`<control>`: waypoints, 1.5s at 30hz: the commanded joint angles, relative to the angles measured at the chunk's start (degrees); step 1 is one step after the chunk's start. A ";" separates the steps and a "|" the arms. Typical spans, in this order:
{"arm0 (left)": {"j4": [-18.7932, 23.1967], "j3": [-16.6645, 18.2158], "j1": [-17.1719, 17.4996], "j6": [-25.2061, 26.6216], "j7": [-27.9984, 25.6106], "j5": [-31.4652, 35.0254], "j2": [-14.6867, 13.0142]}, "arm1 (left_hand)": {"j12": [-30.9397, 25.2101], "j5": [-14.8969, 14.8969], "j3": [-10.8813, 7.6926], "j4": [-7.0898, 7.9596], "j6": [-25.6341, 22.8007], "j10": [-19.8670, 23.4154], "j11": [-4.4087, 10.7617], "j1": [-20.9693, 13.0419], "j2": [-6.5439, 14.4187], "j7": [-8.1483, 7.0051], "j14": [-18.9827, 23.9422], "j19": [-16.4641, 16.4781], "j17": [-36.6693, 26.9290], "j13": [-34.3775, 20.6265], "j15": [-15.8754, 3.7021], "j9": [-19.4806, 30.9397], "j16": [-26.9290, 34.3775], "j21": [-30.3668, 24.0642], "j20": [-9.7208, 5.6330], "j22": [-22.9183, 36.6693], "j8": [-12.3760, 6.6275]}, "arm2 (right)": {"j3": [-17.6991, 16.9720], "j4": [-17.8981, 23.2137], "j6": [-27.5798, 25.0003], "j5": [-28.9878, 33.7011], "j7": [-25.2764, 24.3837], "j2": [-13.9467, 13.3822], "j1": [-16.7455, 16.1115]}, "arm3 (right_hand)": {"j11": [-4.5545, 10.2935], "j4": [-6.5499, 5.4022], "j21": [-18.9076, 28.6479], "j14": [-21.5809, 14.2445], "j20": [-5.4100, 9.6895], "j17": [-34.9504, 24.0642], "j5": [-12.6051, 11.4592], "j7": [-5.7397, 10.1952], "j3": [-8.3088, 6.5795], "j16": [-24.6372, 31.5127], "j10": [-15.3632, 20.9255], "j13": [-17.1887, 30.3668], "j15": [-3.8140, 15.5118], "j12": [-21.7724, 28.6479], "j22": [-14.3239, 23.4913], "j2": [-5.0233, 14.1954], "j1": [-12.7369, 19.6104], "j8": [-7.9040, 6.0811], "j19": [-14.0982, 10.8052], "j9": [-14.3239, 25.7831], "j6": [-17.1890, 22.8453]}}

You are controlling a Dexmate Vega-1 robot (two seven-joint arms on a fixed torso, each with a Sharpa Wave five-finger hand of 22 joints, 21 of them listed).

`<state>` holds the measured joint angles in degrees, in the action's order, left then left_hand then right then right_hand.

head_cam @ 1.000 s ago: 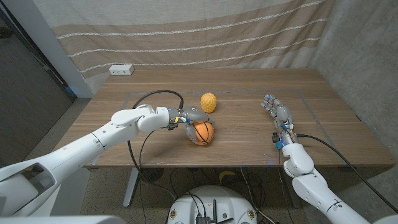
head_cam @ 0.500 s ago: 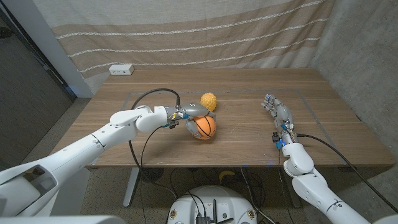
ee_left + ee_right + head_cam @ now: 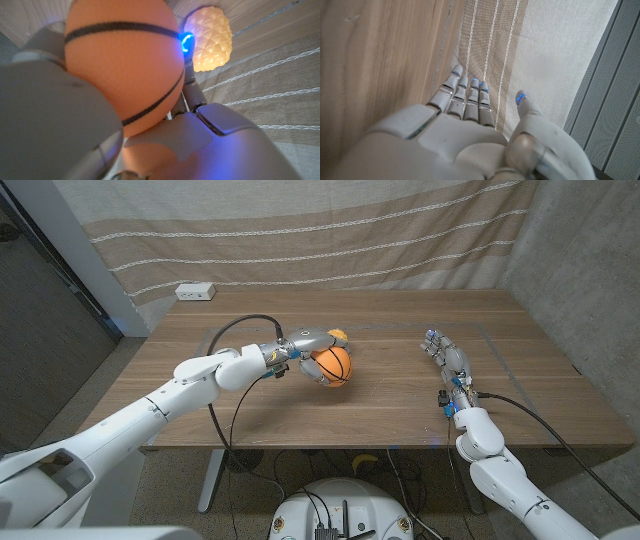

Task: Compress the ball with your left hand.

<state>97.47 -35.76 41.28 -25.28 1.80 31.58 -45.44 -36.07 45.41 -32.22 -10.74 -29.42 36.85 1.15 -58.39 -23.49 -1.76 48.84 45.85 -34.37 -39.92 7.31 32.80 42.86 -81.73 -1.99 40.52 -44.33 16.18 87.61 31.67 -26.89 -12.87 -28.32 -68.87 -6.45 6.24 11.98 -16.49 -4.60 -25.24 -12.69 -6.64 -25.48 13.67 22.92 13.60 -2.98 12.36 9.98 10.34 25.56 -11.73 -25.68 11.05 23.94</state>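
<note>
Clearly gripped: orange ball in the left hand

Up near the middle of the table (image 3: 400, 395), the left hand (image 3: 308, 348) grasps the orange ball (image 3: 332, 365), its fingers wrapped over the top and near side. From the head view the ball looks raised off the wood, though whether it clears the surface entirely cannot be told. A yellow bumpy ball (image 3: 339, 336) peeks out just behind the hand, mostly covered by it.

The left wrist view brings what the head view cannot: the orange ball (image 3: 125, 65) seen close, its pebbled skin crossed by black seam lines, with grey fingers (image 3: 55, 125) pressed against it on both sides and a blue light glowing at one fingertip. The yellow bumpy ball (image 3: 210, 40) appears beyond it, its knobbed surface plain, standing apart from the orange one.

Over on the other side, the right hand (image 3: 448, 360) sits near the table's right edge, well apart from both balls, holding nothing, fingers extended. The right wrist view shows that hand (image 3: 470, 125) from behind, fingers straight and close together, thumb set apart, with the wood grain alongside and a striped curtain (image 3: 520, 50) beyond.

A white power strip (image 3: 195, 292) lies at the far left of the table by the curtain.
</note>
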 commanded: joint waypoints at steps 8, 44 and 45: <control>-2.99 3.00 2.28 -3.42 -6.05 -9.12 2.87 | -2.59 -0.32 -16.27 0.33 -21.34 21.14 4.88 -27.46 21.43 3.61 18.93 3.75 -17.54 -14.45 -19.96 19.33 3.78 1.01 -10.27 1.19 -0.97 | 0.47 -1.05 -0.47 -0.46 0.82 0.03 1.51 | 0.02 0.32 0.01 -0.24 0.00 -0.11 -0.27 0.07 -0.16 0.51 0.52 0.12 -0.20 0.19 0.32 -0.23 -0.37 0.13 -0.30 0.16 0.68; -3.52 9.53 10.06 -0.88 -10.61 -28.94 7.64 | -2.84 -0.63 -18.53 0.29 -22.00 21.93 4.95 -27.17 20.63 3.58 19.47 5.06 -17.20 -14.80 -19.85 20.61 4.95 1.56 -10.18 4.00 -0.79 | 1.62 -2.15 -2.13 -0.50 1.70 -0.26 4.54 | 0.05 0.53 -0.02 -0.16 0.06 -0.04 -0.32 0.04 -0.38 0.48 0.52 0.13 -0.04 0.17 0.32 -0.22 -0.43 0.17 -0.26 0.16 0.67; -3.50 9.69 10.29 -0.87 -10.63 -29.55 7.77 | -2.86 -0.64 -18.58 0.33 -21.99 21.98 4.93 -27.12 20.62 3.66 19.48 5.08 -17.13 -14.81 -19.81 20.65 4.98 1.62 -10.18 4.11 -0.77 | 1.63 -2.16 -2.11 -0.49 1.71 -0.26 4.55 | 0.04 0.54 -0.02 -0.16 0.05 -0.04 -0.32 0.04 -0.39 0.49 0.55 0.13 -0.08 0.18 0.32 -0.22 -0.43 0.17 -0.26 0.16 0.69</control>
<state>94.26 -27.72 49.51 -25.97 -8.25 8.07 -38.93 -36.17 44.53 -32.23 -10.75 -29.50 36.86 1.14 -58.39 -23.49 -1.82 49.04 46.41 -34.37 -39.93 7.51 32.80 42.86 -80.30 -1.44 44.32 -44.33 17.57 85.65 29.76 -27.37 -11.33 -28.44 -64.89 -6.45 6.48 11.98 -16.49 -4.60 -25.25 -12.69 -6.64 -25.72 13.67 22.92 13.59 -2.97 12.36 9.98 10.34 25.57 -11.73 -25.68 11.05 23.94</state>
